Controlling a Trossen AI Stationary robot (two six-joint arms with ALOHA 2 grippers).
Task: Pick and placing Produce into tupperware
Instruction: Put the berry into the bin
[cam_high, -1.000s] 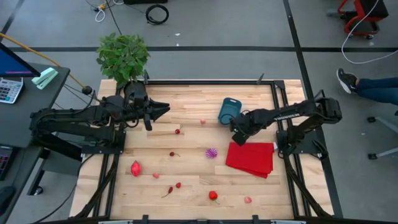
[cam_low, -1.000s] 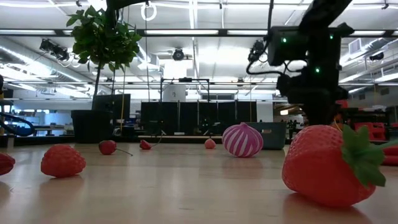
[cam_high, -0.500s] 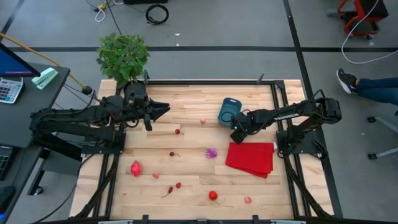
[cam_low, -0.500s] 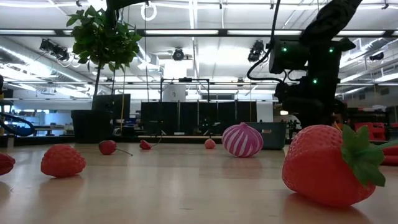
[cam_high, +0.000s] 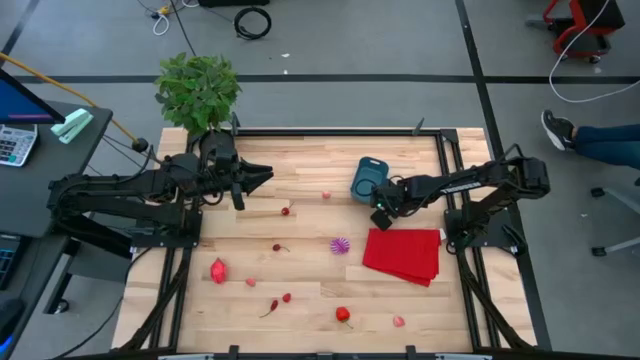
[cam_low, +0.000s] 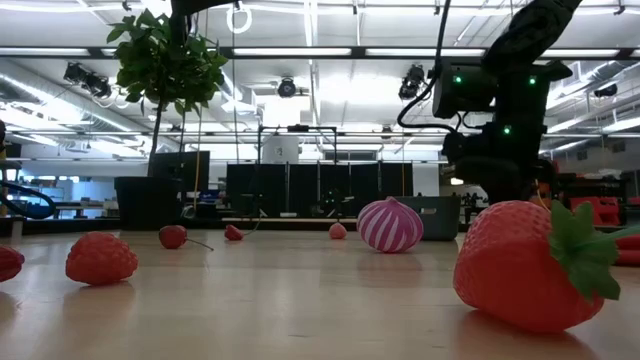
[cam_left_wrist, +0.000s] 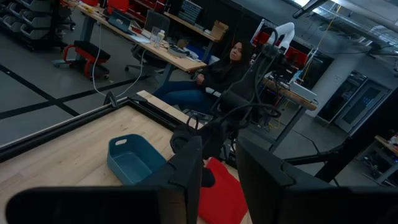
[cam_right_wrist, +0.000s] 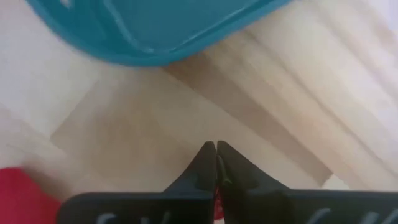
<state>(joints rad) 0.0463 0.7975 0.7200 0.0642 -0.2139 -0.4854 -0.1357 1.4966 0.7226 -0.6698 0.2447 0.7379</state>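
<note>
Tupperware (cam_high: 367, 177), blue, sits at 1 o'clock on the table (cam_high: 300, 160), its inside holding nothing I can make out. Right gripper (cam_high: 379, 217), fingers together, hangs at its 5 o'clock edge. Left gripper (cam_high: 264, 176), fingers apart, waits at 10 o'clock.

Wooden table (cam_high: 300, 170) bears produce (cam_high: 219, 270), tupperware (cam_high: 367, 176), red cloth (cam_high: 403, 254)

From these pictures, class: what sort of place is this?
Probably a robotics lab or workshop: a framed wooden table with two robot arms, cluttered workbenches behind, and open ceiling strip lights.
</note>
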